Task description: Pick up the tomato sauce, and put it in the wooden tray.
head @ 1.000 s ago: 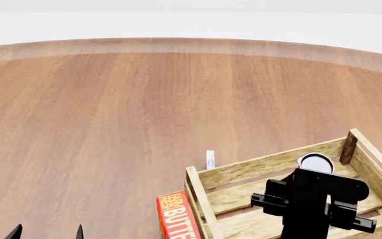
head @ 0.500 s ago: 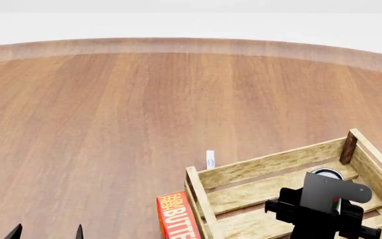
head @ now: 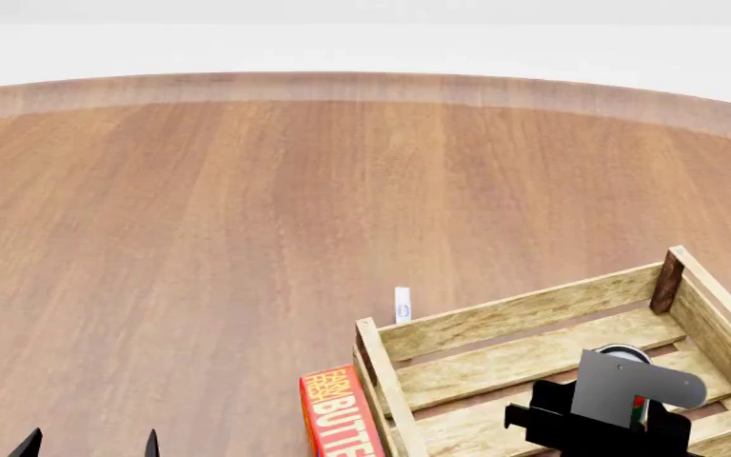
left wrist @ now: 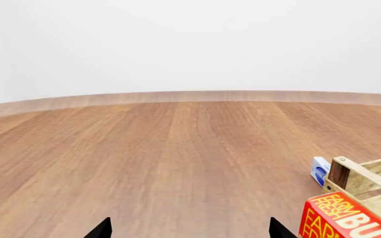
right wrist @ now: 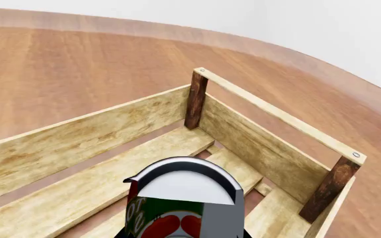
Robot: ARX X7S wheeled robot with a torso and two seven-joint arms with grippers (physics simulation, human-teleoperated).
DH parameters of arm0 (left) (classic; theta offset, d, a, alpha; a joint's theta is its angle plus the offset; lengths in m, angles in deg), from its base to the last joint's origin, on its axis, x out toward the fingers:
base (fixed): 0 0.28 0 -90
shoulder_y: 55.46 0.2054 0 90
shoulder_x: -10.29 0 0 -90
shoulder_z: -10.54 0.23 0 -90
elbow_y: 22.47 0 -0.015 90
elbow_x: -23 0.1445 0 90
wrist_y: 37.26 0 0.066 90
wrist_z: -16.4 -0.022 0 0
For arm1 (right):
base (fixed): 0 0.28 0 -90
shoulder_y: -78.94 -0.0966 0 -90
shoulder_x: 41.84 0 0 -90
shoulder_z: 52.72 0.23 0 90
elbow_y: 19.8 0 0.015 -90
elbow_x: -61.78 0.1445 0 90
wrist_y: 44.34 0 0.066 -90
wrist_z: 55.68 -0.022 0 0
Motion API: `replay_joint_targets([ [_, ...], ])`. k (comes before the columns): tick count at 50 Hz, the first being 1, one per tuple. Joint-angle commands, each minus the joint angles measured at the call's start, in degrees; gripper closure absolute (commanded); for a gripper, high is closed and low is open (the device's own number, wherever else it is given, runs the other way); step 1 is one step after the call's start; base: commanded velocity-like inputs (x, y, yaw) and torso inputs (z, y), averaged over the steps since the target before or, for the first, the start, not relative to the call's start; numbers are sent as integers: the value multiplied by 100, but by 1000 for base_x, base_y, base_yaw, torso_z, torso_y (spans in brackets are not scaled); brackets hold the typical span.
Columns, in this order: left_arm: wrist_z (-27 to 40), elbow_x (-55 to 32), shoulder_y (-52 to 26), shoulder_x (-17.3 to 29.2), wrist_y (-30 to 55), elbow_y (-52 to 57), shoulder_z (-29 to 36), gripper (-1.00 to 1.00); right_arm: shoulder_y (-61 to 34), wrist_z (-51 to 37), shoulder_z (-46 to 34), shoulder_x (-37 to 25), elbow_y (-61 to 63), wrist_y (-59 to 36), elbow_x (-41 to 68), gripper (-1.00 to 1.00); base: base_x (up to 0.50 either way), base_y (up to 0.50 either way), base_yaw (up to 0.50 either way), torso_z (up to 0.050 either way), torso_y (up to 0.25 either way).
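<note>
Right gripper [head: 613, 414] closed on the tomato sauce [right wrist: 170, 218], holding the can low inside the wooden tray [head: 505, 319], over its slatted floor and nearer the tray's far right corner post [right wrist: 194, 99]. Red butter box [head: 338, 414] alongside the tray's left wall; small white-and-blue packet [head: 403, 305] just beyond its far wall. Left gripper [left wrist: 187, 229]: two fingertips spread apart, holding nothing, well left of the tray.

Around the right gripper [head: 613, 419], the light slatted wooden tray [head: 518, 314] walls rise on 4 sides; beside its left wall stands a red butter box [head: 338, 411]; open brown table [head: 213, 238] lies beyond.
</note>
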Motion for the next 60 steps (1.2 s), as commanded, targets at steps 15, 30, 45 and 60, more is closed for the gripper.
replay_joint_targets([
  [15,-100,5,-16,-66,-15,-46,-99,-100,55,199,572,160,-37,12,-676,100,0,0,0,0,1],
  [30,-76,-10,-23,-46,-25,-49,-72,-100,130,221,738,197,-38,-17,-822,100,0,0,0,0,0],
  [45,-60,-29,-29,-30,-32,-52,-50,-100,58,436,961,206,-38,-482,-821,100,0,0,0,0,0],
  [60,-36,-48,-35,-14,-41,-54,-27,-100,54,441,1032,211,-38,-480,-896,100,0,0,0,0,0],
])
